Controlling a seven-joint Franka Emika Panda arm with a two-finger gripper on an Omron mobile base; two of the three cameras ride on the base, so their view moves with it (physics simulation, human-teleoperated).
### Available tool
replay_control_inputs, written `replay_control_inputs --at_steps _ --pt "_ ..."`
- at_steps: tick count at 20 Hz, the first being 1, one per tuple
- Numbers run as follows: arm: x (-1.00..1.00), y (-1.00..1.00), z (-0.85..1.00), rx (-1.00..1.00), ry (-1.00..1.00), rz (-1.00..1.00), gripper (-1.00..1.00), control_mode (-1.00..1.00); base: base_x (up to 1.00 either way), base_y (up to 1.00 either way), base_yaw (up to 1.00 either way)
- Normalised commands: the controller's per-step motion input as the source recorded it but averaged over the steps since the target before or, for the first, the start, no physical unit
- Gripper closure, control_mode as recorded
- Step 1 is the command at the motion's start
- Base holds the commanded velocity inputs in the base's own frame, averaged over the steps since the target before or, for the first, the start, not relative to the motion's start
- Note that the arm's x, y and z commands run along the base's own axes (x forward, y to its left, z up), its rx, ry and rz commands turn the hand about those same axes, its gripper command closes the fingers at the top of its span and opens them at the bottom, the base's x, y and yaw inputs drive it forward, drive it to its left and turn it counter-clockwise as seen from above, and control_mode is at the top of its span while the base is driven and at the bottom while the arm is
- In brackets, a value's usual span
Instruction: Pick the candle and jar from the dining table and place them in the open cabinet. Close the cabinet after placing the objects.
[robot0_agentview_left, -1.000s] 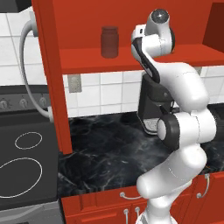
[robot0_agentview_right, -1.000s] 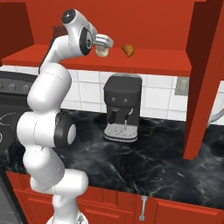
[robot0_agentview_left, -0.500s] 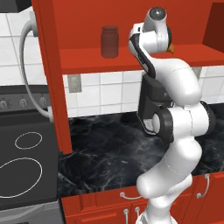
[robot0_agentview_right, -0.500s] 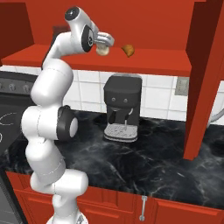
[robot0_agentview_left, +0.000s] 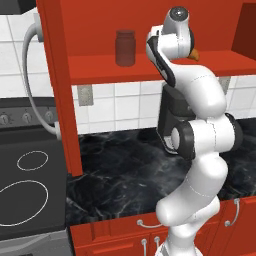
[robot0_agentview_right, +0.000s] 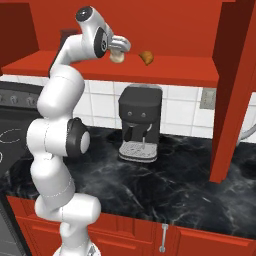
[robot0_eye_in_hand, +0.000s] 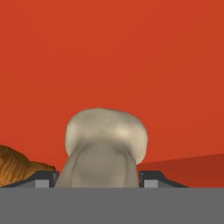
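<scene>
The candle, cream-white and bulbous, sits between the fingers of the pincer near the top centre of the right base view, just above the red floor of the cabinet. In the hand view the candle takes up the lower middle of the frame, with a fingertip against each of its flanks, so the pincer is pinching it. Whether its base touches the cabinet floor cannot be told.

To its right in the right base view lies a golden-brown croissant, near but apart; its edge shows at the lower left of the hand view.

The jar, dark glass, stands upright on the cabinet floor at upper centre of the left base view, left of the arm.

Below the cabinet, a black coffee machine stands on the black marble surface.
</scene>
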Motion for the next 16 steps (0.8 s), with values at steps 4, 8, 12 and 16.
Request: replay_control_inputs --at_steps 4,8,12,16 --pt "0.1 0.03 -0.07 0.0 0.01 0.03 1.0 -1.0 0.0 0.0 0.0" --pt "0.11 0.05 -0.07 0.0 0.0 0.03 1.0 -1.0 0.0 0.0 0.0" --pt "0.16 0.1 -0.04 0.0 0.0 0.01 -1.0 -1.0 0.0 0.0 0.0" --pt "-0.02 0.01 0.0 0.0 0.0 0.01 -1.0 -1.0 0.0 0.0 0.0"
